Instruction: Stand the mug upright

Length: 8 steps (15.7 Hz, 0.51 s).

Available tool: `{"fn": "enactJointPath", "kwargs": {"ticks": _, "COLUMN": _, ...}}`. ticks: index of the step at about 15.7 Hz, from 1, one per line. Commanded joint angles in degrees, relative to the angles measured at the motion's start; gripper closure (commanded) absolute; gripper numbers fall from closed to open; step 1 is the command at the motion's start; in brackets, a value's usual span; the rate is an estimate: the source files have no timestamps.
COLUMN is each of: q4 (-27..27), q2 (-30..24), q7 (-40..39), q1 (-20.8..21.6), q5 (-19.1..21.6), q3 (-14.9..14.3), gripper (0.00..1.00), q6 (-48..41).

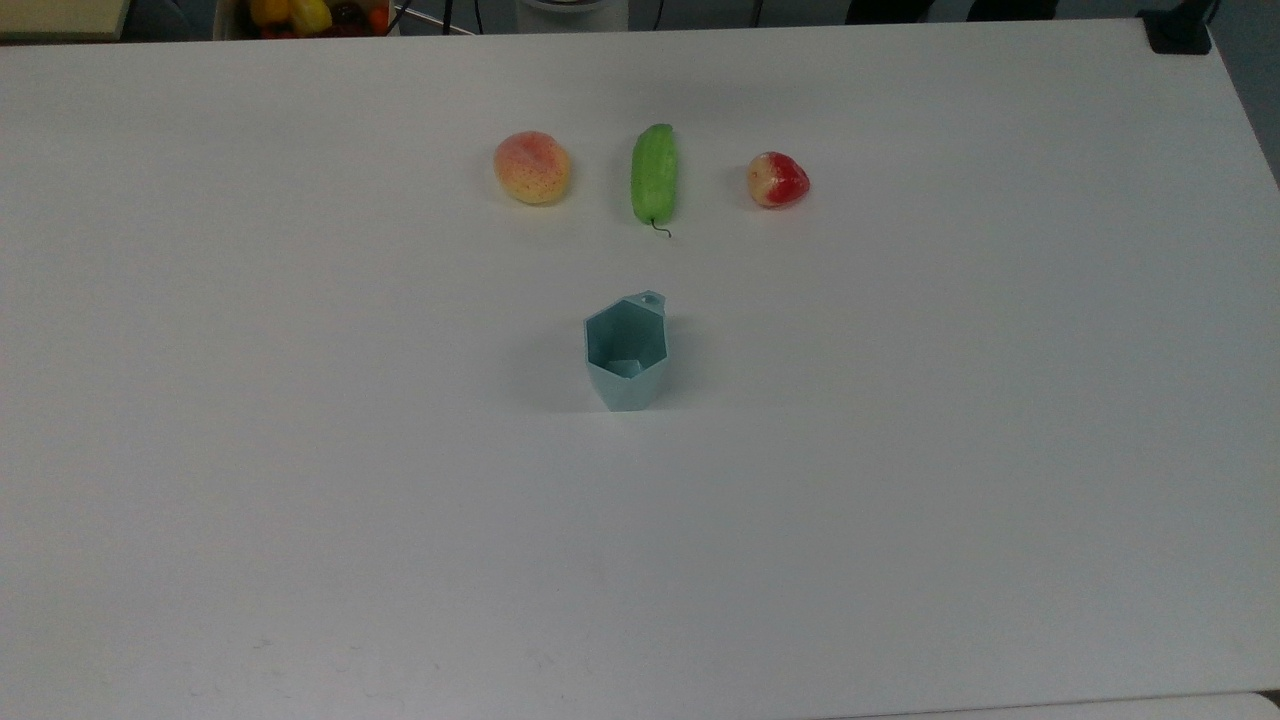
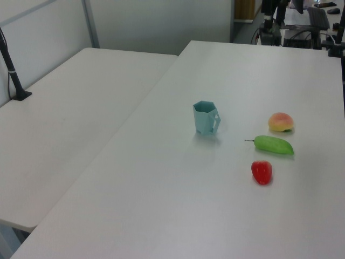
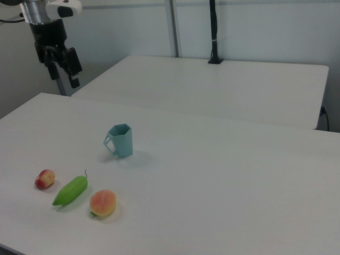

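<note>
The end effector [image 3: 64, 66] hangs high over the right view's upper-left corner, beyond the far-left edge of the surface [image 3: 223, 186], pointing down and holding nothing. Its two dark fingers [image 3: 74, 69] stand apart with a clear gap between them. The arm above it is cut off by the frame's top, so only the white wrist and black hand show. In the top view a bit of the arm's white base [image 1: 572, 8] peeks in at the top edge, mostly cropped.

The mug [image 1: 626, 352] stands upright on its base near the middle of the surface, mouth open upward, handle tab turned toward the fruit row. Its floor is dim inside in the top view; nothing can be made out in it.

Toward the top view's far edge lie a peach [image 1: 532, 167], a cucumber [image 1: 654, 173] and a strawberry [image 1: 778, 179], in a row, apart from each other and well apart from the mug. A bin of fruit [image 1: 310, 15] beyond the far edge is cut off.

Bare surface surrounds the mug on all sides, widest toward the near edge and both side edges. In the left view a second table [image 2: 70, 118] adjoins the surface along one long edge.
</note>
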Motion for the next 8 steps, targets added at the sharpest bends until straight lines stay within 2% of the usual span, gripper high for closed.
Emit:
{"fn": "enactJointPath", "kwargs": {"ticks": 1, "q4": -4.0, "q2": -1.4, "q7": -10.7, "q1": 3.1, "q5": 1.8, "q3": -6.6, "gripper": 0.0, "q6": 7.2}}
{"fn": "enactJointPath", "kwargs": {"ticks": 4, "q4": -5.1, "q2": -1.2, "q7": -16.2, "q1": 3.8, "q5": 1.8, "q3": -8.6, "gripper": 0.0, "q6": 10.9}}
{"fn": "enactJointPath", "kwargs": {"ticks": 8, "q4": -5.6, "q2": -1.3, "q7": -17.4, "q1": 3.8, "q5": 1.8, "q3": -8.7, "gripper": 0.0, "q6": 11.6}}
